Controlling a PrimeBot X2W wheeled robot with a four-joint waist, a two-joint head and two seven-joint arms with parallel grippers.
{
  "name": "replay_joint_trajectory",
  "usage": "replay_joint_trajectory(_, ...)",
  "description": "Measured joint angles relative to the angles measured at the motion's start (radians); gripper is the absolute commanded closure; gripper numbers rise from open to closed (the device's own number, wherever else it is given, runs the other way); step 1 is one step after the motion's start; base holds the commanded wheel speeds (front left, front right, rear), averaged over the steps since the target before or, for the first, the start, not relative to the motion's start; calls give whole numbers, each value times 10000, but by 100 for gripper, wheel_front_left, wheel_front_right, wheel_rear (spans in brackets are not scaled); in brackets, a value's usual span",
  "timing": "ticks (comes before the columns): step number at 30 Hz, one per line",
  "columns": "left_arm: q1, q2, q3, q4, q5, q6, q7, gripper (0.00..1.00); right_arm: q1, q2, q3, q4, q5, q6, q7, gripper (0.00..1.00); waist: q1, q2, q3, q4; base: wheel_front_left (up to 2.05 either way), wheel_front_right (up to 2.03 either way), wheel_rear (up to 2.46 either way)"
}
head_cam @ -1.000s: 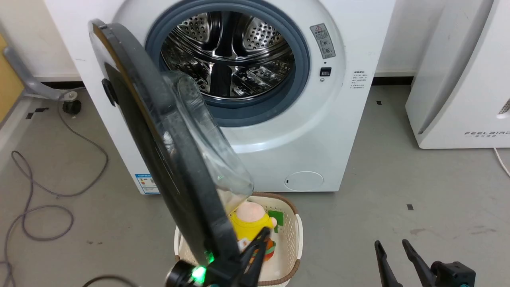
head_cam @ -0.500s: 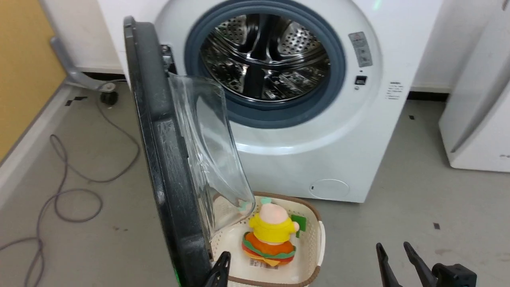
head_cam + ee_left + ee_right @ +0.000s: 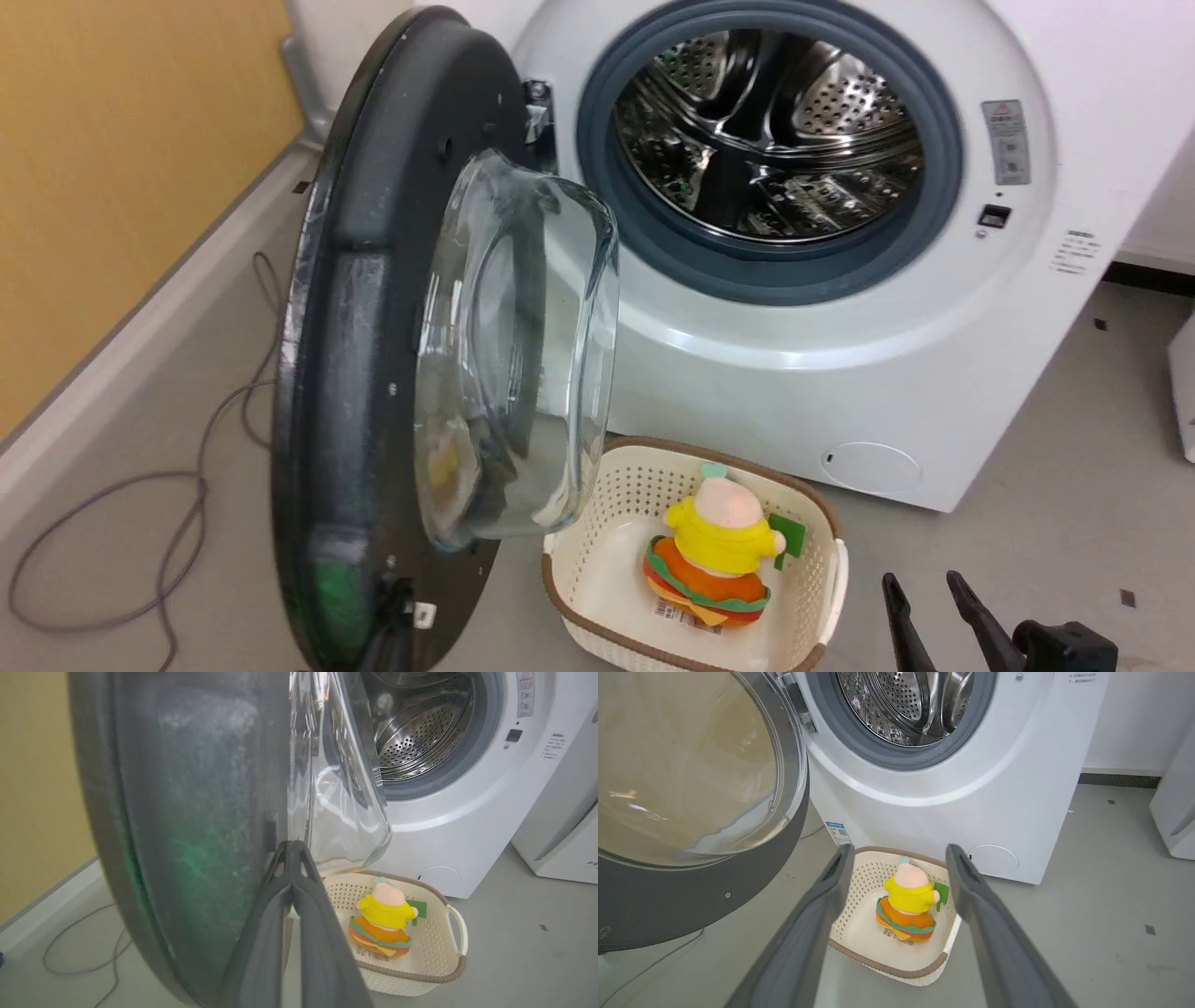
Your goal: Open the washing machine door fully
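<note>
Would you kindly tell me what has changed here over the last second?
The washing machine door has swung further open, away from the drum, while the head camera has also shifted. The left gripper, shut, still presses on its inner face. The right gripper, open, moved a little; the basket with its plush toy stayed put.

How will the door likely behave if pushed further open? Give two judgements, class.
The door probably swings as one rigid piece about its hinge, not flexing. Its thickness and bulging glass bowl suggest weight, so it may coast after a push.
</note>
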Motion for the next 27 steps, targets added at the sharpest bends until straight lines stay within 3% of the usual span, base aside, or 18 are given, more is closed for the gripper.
replay_joint_trajectory(10, -721, 535, 1609, 1312, -917, -69, -545, 100, -42, 0, 48, 29, 2, 0, 2, 0, 0, 0, 213, 259, 0, 0, 0)
replay_joint_trajectory(27, -3657, 1363, 3476, 4888, -1883, -855, -1016, 100, -195, 0, -163, -71, -31, 0, 140, 0, 1, 0, 792, -309, 0, 0, 0)
